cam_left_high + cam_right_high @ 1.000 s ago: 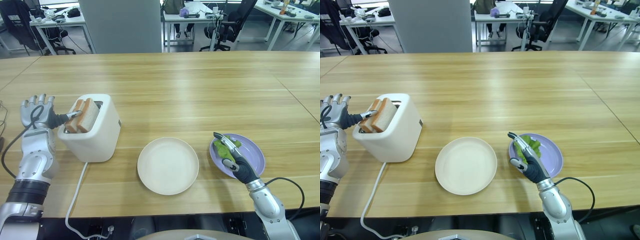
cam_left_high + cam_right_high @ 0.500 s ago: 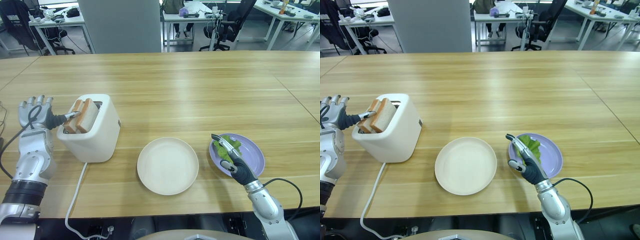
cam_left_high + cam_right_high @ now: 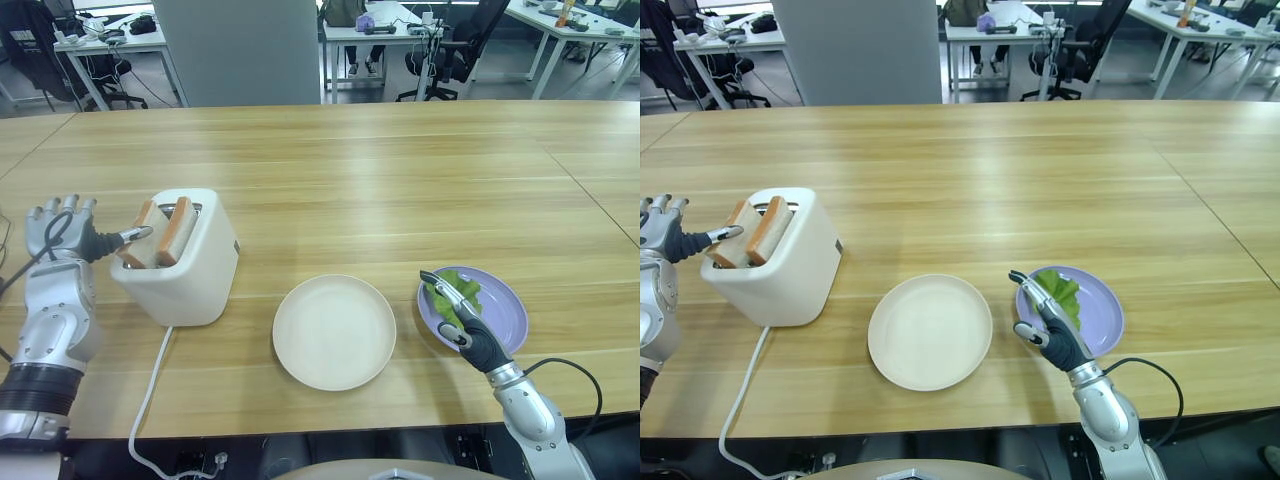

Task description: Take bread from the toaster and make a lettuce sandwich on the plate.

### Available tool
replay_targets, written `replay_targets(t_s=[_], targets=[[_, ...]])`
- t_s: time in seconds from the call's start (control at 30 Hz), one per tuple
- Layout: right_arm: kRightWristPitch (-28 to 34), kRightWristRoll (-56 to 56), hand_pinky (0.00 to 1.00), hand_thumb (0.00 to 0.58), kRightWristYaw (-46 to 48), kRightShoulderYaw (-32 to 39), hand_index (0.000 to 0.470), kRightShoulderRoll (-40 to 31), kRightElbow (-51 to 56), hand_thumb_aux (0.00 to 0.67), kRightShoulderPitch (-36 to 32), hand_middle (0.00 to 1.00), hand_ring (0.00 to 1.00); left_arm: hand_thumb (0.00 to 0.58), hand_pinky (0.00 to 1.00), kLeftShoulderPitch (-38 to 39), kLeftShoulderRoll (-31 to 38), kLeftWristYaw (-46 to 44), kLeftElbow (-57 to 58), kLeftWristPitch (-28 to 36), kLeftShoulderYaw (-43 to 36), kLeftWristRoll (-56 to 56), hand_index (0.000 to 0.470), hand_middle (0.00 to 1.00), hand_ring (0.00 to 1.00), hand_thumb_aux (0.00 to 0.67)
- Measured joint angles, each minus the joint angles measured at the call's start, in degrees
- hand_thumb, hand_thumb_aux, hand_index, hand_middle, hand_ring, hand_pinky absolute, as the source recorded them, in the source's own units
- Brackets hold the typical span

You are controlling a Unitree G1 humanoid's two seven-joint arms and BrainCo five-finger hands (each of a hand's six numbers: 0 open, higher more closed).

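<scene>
Bread [image 3: 160, 232] sat in the toaster [image 3: 195, 275], plate [image 3: 334, 332] unfilled; left hand [image 3: 58, 228] spread wide beside it, right hand [image 3: 462, 315] open, lettuce [image 3: 465, 284] untaken.

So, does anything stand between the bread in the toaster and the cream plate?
Nothing visible does. Only bare table lies between the toaster with its bread and the cream plate; the cord runs toward the near edge, left of the plate.

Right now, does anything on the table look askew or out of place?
Yes: in the toaster, the outer bread slice leans toward the left hand, splayed away from the other slice.
</scene>
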Motion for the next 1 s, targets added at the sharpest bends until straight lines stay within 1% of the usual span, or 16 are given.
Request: replay_targets(t_s=[0.2,0.4,0.43,0.47,0.5,0.53,0.57,0.6,0.63,0.67,0.8,0.97,1.0], targets=[[0.0,0.0,0.00,0.000,0.0,0.1,0.000,0.0,0.0,0.000,0.1,0.00,0.00,0.000,0.00,-1.3,-1.2,-2.6,-2.0,-1.1,-3.1,0.3,0.000,0.00,0.00,0.000],[0.0,0.0,0.00,0.000,0.1,0.1,0.000,-0.1,0.0,0.000,0.0,0.00,0.00,0.000,0.00,-1.6,-2.0,-5.0,-2.7,-0.6,-3.3,0.7,0.000,0.00,0.00,0.000],[0.0,0.0,0.00,0.000,0.1,0.1,0.000,-0.1,0.0,0.000,0.0,0.00,0.00,0.049,0.00,-1.6,-2.0,-5.4,-2.8,-0.5,-3.3,0.7,0.020,0.00,0.00,0.029],[0.0,0.0,0.00,0.000,0.1,0.1,0.000,-0.2,0.0,0.000,0.0,0.00,0.00,0.297,0.00,-1.7,-2.1,-5.8,-2.9,-0.6,-3.3,0.7,0.139,0.00,0.00,0.202],[0.0,-0.1,0.00,0.000,0.1,0.1,0.000,-0.3,0.0,0.000,0.0,0.00,0.00,0.429,0.00,-1.7,-2.2,-6.0,-3.1,-0.6,-3.5,0.7,0.225,0.00,0.00,0.328],[0.0,-0.2,0.00,0.000,0.1,0.1,0.000,-0.4,0.0,0.000,0.0,0.00,0.00,0.429,0.00,-1.7,-2.5,-6.1,-3.3,-0.6,-3.6,0.6,0.225,0.00,0.00,0.328],[0.0,-0.5,0.00,0.000,0.0,0.1,0.000,-0.5,0.0,0.000,0.0,0.00,0.00,0.447,0.00,-1.7,-2.7,-6.2,-3.7,-0.7,-3.6,0.5,0.240,0.00,0.00,0.349],[0.1,-1.0,0.00,0.000,-0.1,0.1,0.000,-0.7,0.1,0.000,0.0,0.00,0.00,0.542,0.00,-1.7,-3.2,-6.4,-4.4,-0.9,-3.6,0.1,0.343,0.00,0.00,0.499],[0.1,-1.3,0.00,0.000,-0.2,0.1,0.000,-0.7,0.1,0.000,0.0,0.00,0.00,0.542,0.00,-1.7,-3.4,-6.5,-4.6,-1.0,-3.6,0.0,0.343,0.00,0.00,0.499],[0.2,-1.8,0.00,0.000,-0.4,0.0,0.000,-0.9,0.3,0.000,0.0,0.00,0.00,0.580,0.00,-1.4,-3.7,-6.8,-4.7,-1.2,-3.7,-0.3,0.456,0.00,0.00,0.665],[1.3,-5.8,0.00,0.000,-2.1,-0.6,0.000,-2.3,1.7,0.000,-0.2,0.00,0.00,0.580,0.00,-1.1,-5.6,-6.6,-5.1,-1.6,-2.5,-2.3,0.460,0.00,0.00,0.670],[4.0,-15.0,0.00,0.000,-6.2,-2.3,0.000,-6.2,5.2,0.000,-1.5,0.00,0.00,0.580,0.00,-0.6,-8.6,-4.5,-5.3,-1.9,0.4,-6.0,0.460,0.00,0.00,0.670],[4.7,-17.0,0.00,0.000,-7.0,-2.4,0.000,-7.1,5.8,0.000,-1.7,0.00,0.00,0.580,0.05,-0.5,-9.1,-3.8,-5.4,-2.0,0.8,-6.7,0.460,0.05,0.05,0.670]])
